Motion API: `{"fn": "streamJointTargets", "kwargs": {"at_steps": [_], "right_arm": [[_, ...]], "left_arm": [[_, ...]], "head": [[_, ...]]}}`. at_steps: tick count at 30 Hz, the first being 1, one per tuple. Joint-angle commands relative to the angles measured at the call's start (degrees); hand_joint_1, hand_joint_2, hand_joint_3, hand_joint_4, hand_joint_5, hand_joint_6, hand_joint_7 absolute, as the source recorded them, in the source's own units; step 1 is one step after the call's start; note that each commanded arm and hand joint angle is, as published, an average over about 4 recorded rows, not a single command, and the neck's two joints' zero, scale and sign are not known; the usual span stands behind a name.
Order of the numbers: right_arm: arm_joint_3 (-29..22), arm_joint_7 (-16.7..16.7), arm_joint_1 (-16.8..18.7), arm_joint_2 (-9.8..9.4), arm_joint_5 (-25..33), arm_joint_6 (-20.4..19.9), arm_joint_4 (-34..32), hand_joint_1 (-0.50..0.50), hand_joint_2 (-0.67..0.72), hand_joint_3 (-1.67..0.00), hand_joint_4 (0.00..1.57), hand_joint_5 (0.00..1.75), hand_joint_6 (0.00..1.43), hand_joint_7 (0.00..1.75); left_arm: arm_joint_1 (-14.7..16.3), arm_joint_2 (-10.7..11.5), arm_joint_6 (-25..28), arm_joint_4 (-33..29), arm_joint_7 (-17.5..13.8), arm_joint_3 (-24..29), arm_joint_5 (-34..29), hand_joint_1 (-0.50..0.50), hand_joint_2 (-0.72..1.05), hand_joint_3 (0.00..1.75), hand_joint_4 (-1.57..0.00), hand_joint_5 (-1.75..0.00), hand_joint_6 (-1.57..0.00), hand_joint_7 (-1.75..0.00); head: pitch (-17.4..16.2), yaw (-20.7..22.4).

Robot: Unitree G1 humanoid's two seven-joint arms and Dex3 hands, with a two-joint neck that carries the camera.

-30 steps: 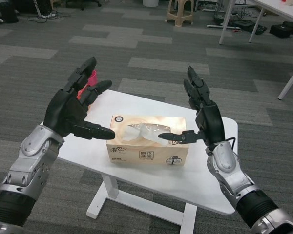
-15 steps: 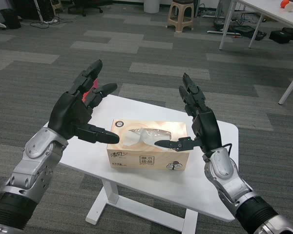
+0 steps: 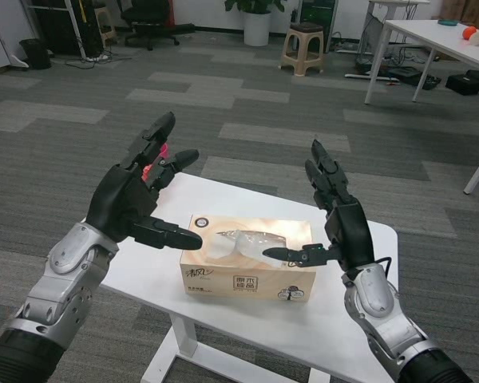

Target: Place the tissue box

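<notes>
Two hands flank tissue box [image 3: 247, 259] at frame centre: left hand [image 3: 136, 203] & right hand [image 3: 335, 227], both spread open, holding nothing, thumbs pointing inward over box top. Box sits flat on white tabletop [image 3: 144, 263]. Risk: uneven squeeze could skew box or crush cardboard; push toward edge might tip it. Room: grey carpet [image 3: 263, 96], stool [image 3: 302, 48] upper centre, pink item [image 3: 150, 167] behind left hand.

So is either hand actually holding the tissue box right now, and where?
Neither. The tissue box rests on the white table; the left hand and right hand hover open at its two ends.
</notes>
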Motion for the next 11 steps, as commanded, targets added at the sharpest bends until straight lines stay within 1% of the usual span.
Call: {"fn": "streamJointTargets", "kwargs": {"at_steps": [1,6,11], "right_arm": [[-0.83,-0.93,-1.17,-0.87,0.70,-0.74,0.23,-0.17,-0.29,-0.32,0.00,0.00,0.00,0.00],[-0.78,-0.91,-1.86,-0.96,0.63,-0.81,1.10,-0.17,-0.29,-0.32,0.00,0.00,0.00,0.00],[-0.50,-0.78,-2.72,-1.02,0.67,-0.85,2.10,-0.17,-0.29,-0.32,0.00,0.00,0.00,0.00]], "left_arm": [[-1.27,-0.79,-1.63,0.73,0.56,-0.16,0.14,0.50,0.25,0.09,0.00,-0.82,0.00,-0.14],[-1.86,-1.03,-2.20,1.21,0.78,-0.62,0.85,0.50,0.25,0.09,0.00,-0.82,0.00,-0.14],[-2.13,-1.09,-3.21,1.65,2.03,-0.75,1.80,0.50,0.25,0.09,0.00,-0.82,0.00,-0.14]], "head": [[0.03,0.40],[-0.43,0.44],[-0.36,0.34]]}}
